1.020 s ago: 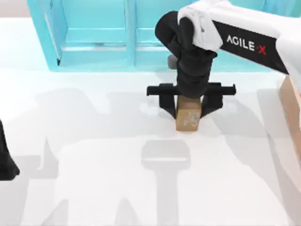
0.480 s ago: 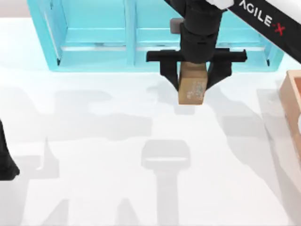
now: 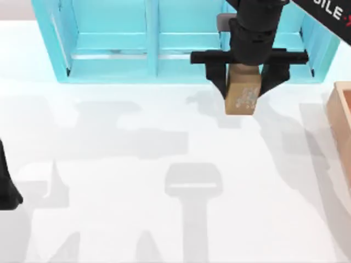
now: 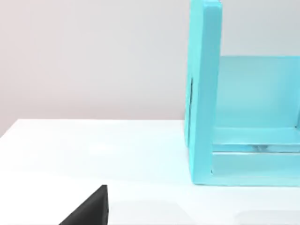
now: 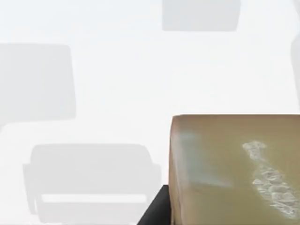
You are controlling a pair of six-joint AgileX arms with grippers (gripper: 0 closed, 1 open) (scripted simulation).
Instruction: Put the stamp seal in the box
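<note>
Seal (image 5: 234, 168) nearest the right wrist camera — stiff tan block, white marks on one face; looks light and rigid, best pinched on its flat opposite sides up near the top. Right gripper (image 3: 244, 87) does just that: fingers narrowed onto the block, carrying it clear of the table (image 3: 137, 219), at about 1 o'clock in the top view. Box (image 3: 339, 109) at 3 o'clock, well apart. Left arm parked at 8 o'clock.

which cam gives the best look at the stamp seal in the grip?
Top view: the whole stamp seal shows clamped in the right gripper, off the table, with the box at the right edge. Right wrist view gives a close-up of its marked face. Left wrist view faces the cyan shelf.
</note>
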